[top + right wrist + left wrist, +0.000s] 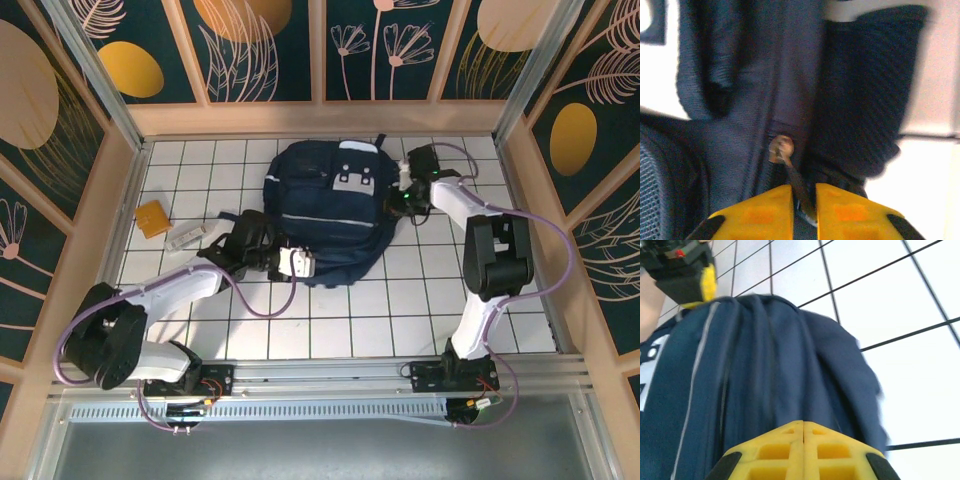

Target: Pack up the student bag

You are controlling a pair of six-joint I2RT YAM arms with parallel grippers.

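**A:** Where's the bag (322,205)?

**B:** Lying on the table (400,320), in the middle toward the far side, front pocket up. The left gripper (803,427) is at its near-left corner and the right gripper (803,190) is at its right edge.

**A:** And the jaws?

**B:** The left jaws are clenched, pads meeting, right against the navy cloth. I can't tell whether a fold is caught between them. The right jaws stand a sliver apart with the tab of the zip pull (781,148) running between them. I can't tell if the tab is pinched or loose.

**A:** Which step, then?

**B:** Opening the bag, I'd judge. The orange packet (153,218) lies out on the table, well to the left, so packing proper hasn't begun.

**A:** What does the next move call for?

**B:** The right gripper needs a firm pinch on that tab, then a pull along the zip line. The left should hold the cloth taut so the bag doesn't drag. The tab is thin, so it could slip out.
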